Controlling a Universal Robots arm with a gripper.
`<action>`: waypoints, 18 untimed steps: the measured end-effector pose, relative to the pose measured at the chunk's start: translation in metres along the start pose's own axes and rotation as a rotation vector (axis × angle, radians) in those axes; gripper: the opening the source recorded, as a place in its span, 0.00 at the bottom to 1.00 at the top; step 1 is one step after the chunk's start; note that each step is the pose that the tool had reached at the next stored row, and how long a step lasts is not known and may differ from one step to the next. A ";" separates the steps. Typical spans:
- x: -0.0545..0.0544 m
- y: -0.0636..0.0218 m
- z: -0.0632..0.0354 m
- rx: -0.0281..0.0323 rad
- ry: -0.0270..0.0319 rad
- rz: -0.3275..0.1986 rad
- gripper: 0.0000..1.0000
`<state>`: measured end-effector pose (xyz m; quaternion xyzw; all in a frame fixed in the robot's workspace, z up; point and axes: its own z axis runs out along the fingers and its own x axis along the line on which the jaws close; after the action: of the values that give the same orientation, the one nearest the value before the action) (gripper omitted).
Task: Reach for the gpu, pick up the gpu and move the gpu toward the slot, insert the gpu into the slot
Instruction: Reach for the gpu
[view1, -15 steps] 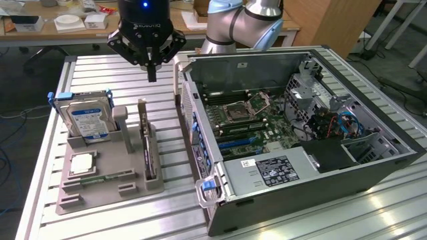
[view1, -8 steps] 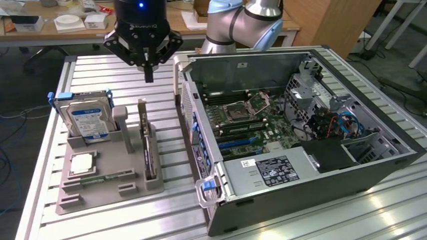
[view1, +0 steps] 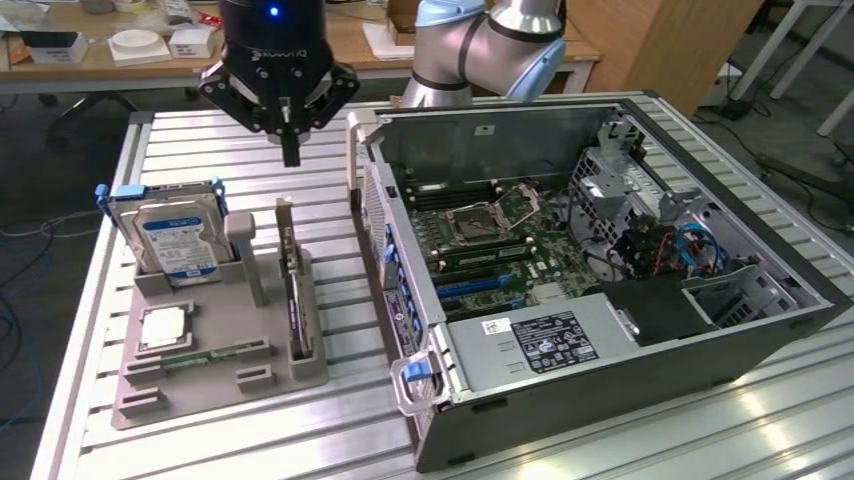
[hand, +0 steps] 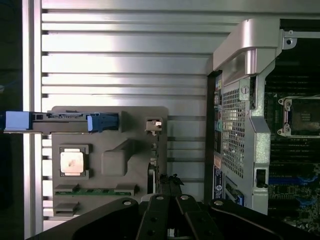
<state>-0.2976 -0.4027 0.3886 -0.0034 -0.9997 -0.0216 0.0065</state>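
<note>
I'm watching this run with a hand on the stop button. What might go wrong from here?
The gripper hangs shut above the gpu, which stands on edge in the grey holder; lowered shut, it might hit the card's top edge. The hard drive stands close beside, so sideways drift may clip it.

We see: black gripper (view1: 290, 158), dark gpu (view1: 296, 310) with silver bracket, plain grey holder tray (view1: 200, 395), silver hard drive (view1: 180, 245) with blue label, blue caddy (view1: 127, 192), green motherboard (view1: 541, 245), dark grey case (view1: 667, 385), ribbed silver table (view1: 187, 140).
</note>
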 end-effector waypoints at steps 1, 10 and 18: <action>0.001 -0.0001 0.0000 0.0001 0.0007 0.000 0.10; 0.006 -0.0006 0.0003 0.0000 0.0026 0.000 0.10; 0.009 -0.0012 0.0007 0.0000 0.0045 0.000 0.10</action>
<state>-0.3069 -0.4038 0.3880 -0.0033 -0.9997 -0.0216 0.0087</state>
